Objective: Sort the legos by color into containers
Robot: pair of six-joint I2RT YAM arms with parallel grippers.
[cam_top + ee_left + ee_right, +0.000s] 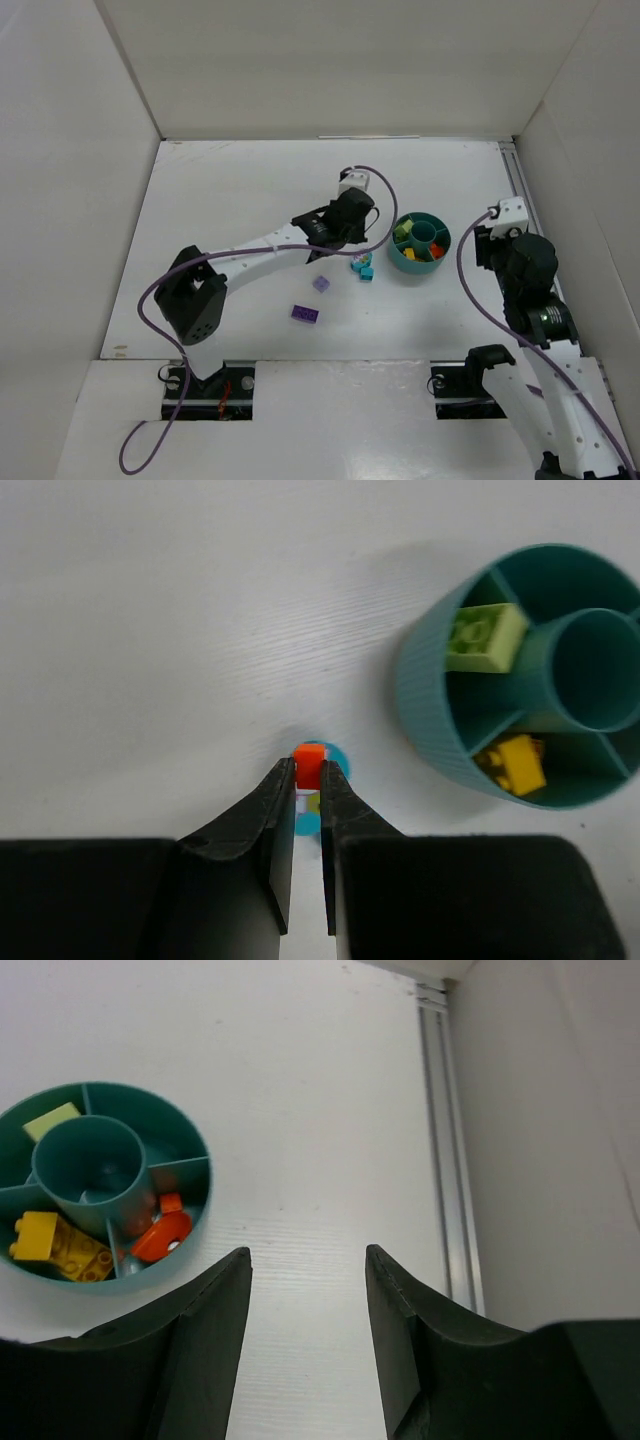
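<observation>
My left gripper (308, 772) is shut on a small red-orange brick (310, 763), just above a cluster of cyan bricks (339, 761) on the table. The same cyan bricks (362, 268) lie just left of the teal bowl (419, 243). A lavender brick (321, 284) and a purple brick (306, 314) lie loose nearer the arm bases. The bowl's wall (430, 710) stands to the right of the left fingers, with a light green brick (485, 637) and a yellow brick (515, 763) in separate compartments. My right gripper (308, 1260) is open and empty, to the right of the bowl (195, 1160).
In the right wrist view the bowl also holds red-orange pieces (160, 1237), yellow bricks (55, 1243) and a light green one (50, 1120). A metal rail (450, 1160) runs along the right wall. White walls enclose the table on three sides.
</observation>
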